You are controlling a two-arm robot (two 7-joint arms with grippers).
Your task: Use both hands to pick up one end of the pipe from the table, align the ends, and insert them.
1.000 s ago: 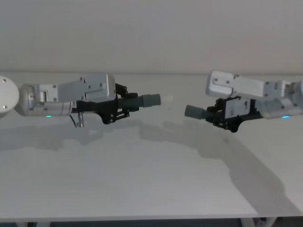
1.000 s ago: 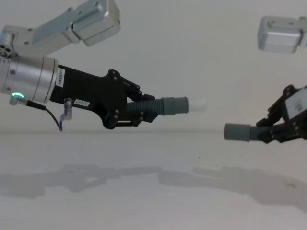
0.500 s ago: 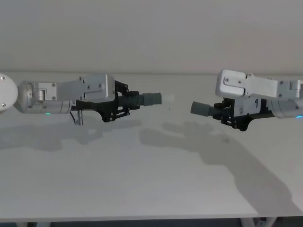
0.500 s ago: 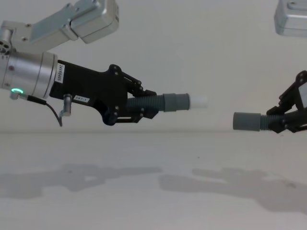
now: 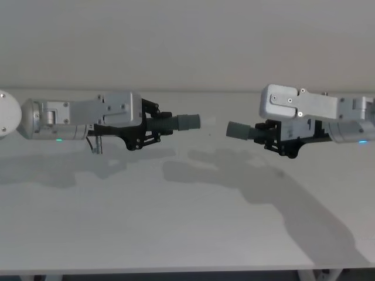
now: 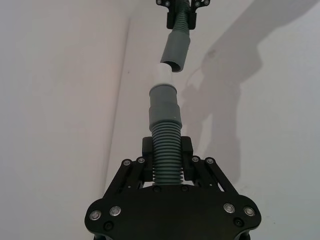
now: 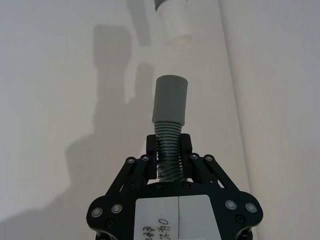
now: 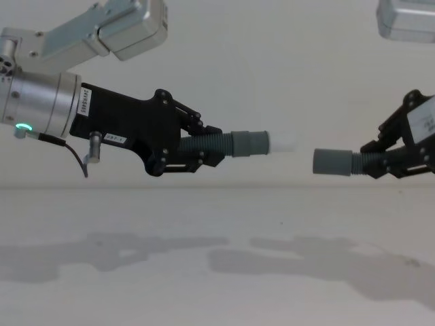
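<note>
The right gripper (image 8: 380, 163) is bringing its cuff in closer than half a second ago, and a touch higher, so the gap between the two ends is narrowing. The left gripper (image 8: 204, 153) is hardly shifting. It is clamping the straight hose piece (image 8: 224, 145) by its ribs, and the right one is gripping the other hose piece (image 8: 359, 163) the same way, both above the table (image 5: 176, 222). The white plug tip (image 8: 283, 144) is pointing at the smooth grey cuff (image 8: 332, 162), apart from it, with the cuff slightly lower.

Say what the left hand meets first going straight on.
Probably the smooth grey open cuff of the dark corrugated hose in the right hand; the white plug tip before the left hand leads.
</note>
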